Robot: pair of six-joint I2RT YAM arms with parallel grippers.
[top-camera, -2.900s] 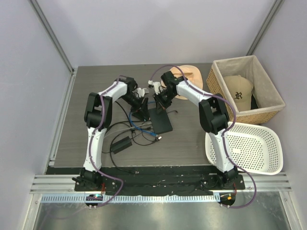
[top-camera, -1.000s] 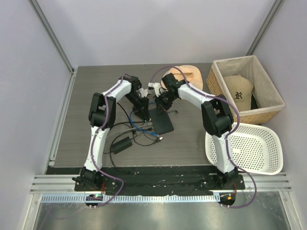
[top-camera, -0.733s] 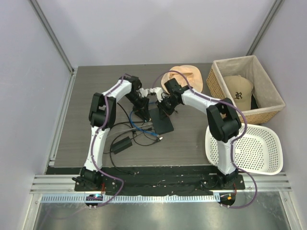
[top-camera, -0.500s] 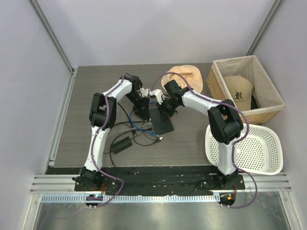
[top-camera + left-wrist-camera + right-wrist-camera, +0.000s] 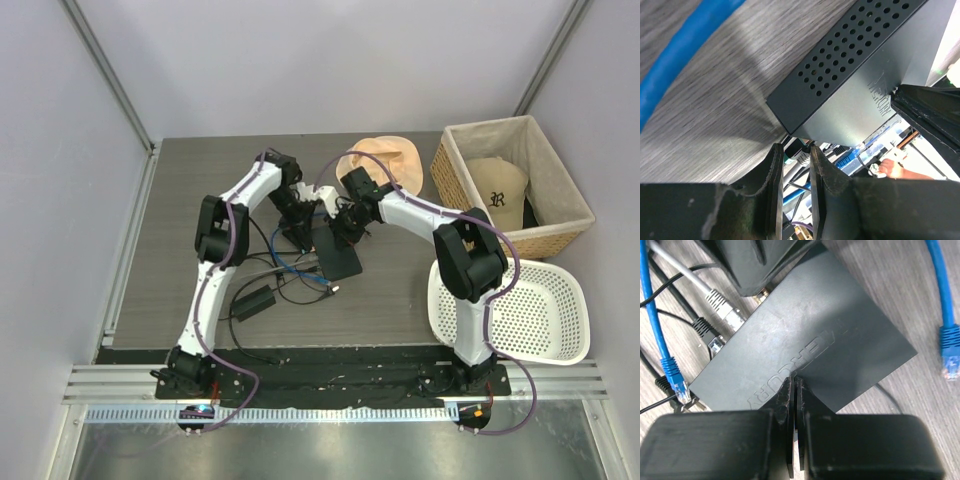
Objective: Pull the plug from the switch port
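Two arms: both are reaching to the switch [image 5: 336, 252] mid-surface, the left jaws at its far-left corner, the right jaws over its top.
Left jaws: the fingers [image 5: 774, 180] are standing narrowly apart with a small grey connector [image 5: 799, 151] showing in the gap; whether they are pinching it cannot be told.
Right jaws: they are pressing together, tips resting on the switch's top face.
Plug [image 5: 676, 382]: it is at a port on the switch's cable-side edge, by the left jaws.
Same edge: a grey-cabled plug [image 5: 722, 307] and a black plug [image 5: 707, 335] are crowding against it.
Open room: bare surface is lying right of the switch, while a blue plug [image 5: 950, 352] is resting behind the box.
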